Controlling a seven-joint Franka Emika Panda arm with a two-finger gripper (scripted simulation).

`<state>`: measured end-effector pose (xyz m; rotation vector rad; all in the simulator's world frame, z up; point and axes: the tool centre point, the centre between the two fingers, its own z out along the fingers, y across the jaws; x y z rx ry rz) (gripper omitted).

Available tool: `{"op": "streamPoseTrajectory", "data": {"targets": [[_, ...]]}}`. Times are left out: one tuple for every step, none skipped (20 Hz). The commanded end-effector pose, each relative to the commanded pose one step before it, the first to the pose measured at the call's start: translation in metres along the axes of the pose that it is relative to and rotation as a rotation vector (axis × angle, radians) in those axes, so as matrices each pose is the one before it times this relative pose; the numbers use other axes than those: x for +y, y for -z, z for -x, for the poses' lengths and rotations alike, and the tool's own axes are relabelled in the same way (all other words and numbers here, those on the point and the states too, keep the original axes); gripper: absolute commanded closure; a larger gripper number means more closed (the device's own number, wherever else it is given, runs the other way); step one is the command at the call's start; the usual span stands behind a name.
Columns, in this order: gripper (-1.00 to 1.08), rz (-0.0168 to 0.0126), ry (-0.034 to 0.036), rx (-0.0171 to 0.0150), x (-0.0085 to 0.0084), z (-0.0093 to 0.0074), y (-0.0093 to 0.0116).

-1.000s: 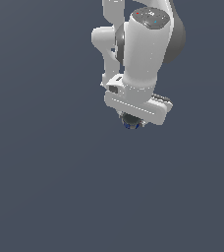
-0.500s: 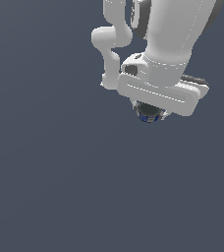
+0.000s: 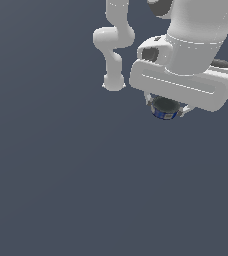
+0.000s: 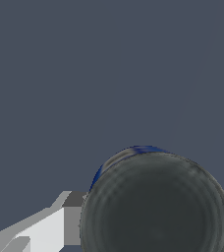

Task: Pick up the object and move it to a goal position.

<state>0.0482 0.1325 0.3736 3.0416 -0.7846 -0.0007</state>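
Change since earlier: arm and end effector (image 3: 167,109) now larger in the exterior view and shifted toward 3 o'clock, the white wrist housing filling the upper corner at 1 o'clock; can (image 3: 165,108) carried along with it, same place under the housing as before.
Can, position: tucked directly beneath the end effector in the exterior view, at roughly 2 o'clock from frame centre; only its dark top and a band of blue side with pale marks visible below the white housing.
Can vs end effector: sits between the two short fingers, one finger (image 3: 185,111) showing at its 3 o'clock side, another sliver at its 9 o'clock side; narrower than the white body above it.
End effector state: closed around the can, fingers pressed to its sides.
Wrist view: can (image 4: 155,202) very near the lens, dark rounded top filling the lower part, thin blue edge at its 12 o'clock; white and grey finger (image 4: 45,229) at its 9 o'clock, touching the side.
Arm pose: pointed down at a slight tilt, wrist broad and close to the camera; farther links (image 3: 114,42) rising behind at 11 o'clock, small and pale.
Surroundings: plain dark grey-blue backdrop (image 3: 61,175); no bench edge discernible; contact of can with any surface not determinable.
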Motion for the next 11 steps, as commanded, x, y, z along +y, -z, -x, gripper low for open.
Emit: {"op": "streamPoseTrajectory", "data": {"targets": [[1.08,-0.00051,-0.00029,0.00033,-0.00432,-0.00114,0.00662],[1.08,0.0,0.0,0.0,-0.00131,-0.00032,0.00177],[1.08,0.0,0.0,0.0,-0.00114,-0.00028,0.00153],[1.08,0.0,0.0,0.0,-0.00097,-0.00025,0.00129],[1.08,0.0,0.0,0.0,-0.00081,-0.00023,0.00106],[1.08,0.0,0.0,0.0,-0.00064,-0.0002,0.00083],[1.08,0.0,0.0,0.0,-0.00049,-0.00018,0.00061],[1.08,0.0,0.0,0.0,-0.00033,-0.00016,0.00039],[1.08,0.0,0.0,0.0,-0.00018,-0.00013,0.00017],[1.08,0.0,0.0,0.0,-0.00002,-0.00011,-0.00005],[1.08,0.0,0.0,0.0,0.00004,-0.00004,-0.00009]]}}
